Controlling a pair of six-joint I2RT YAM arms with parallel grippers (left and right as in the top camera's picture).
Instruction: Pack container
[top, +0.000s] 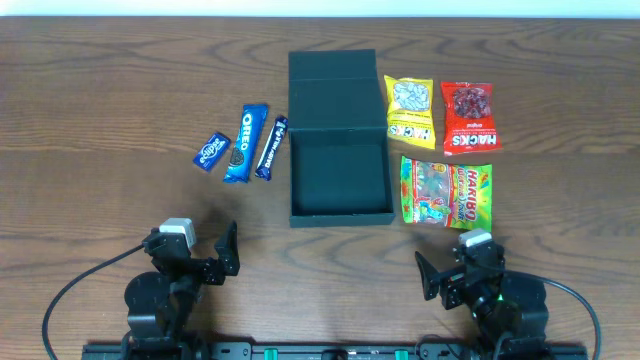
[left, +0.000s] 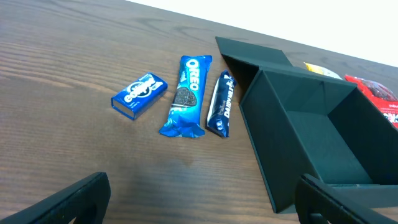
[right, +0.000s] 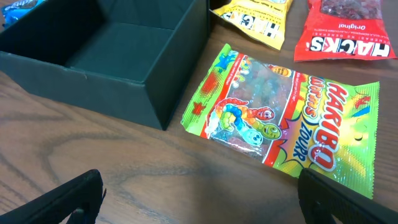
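The dark teal container (top: 340, 175) stands open and empty at the table's middle, its lid (top: 335, 90) folded back on the far side; it also shows in the left wrist view (left: 311, 137) and the right wrist view (right: 106, 56). Left of it lie a small blue box (top: 211, 151), an Oreo pack (top: 245, 143) and a dark blue bar (top: 270, 147). Right of it lie a yellow Hacks bag (top: 410, 112), a red Hacks bag (top: 467, 118) and a Haribo bag (top: 446, 191). My left gripper (top: 205, 250) and right gripper (top: 458, 268) are open and empty near the front edge.
The wooden table (top: 100, 100) runs to a pale wall strip at the back. Black cables (top: 70, 290) loop beside both arm bases at the front edge.
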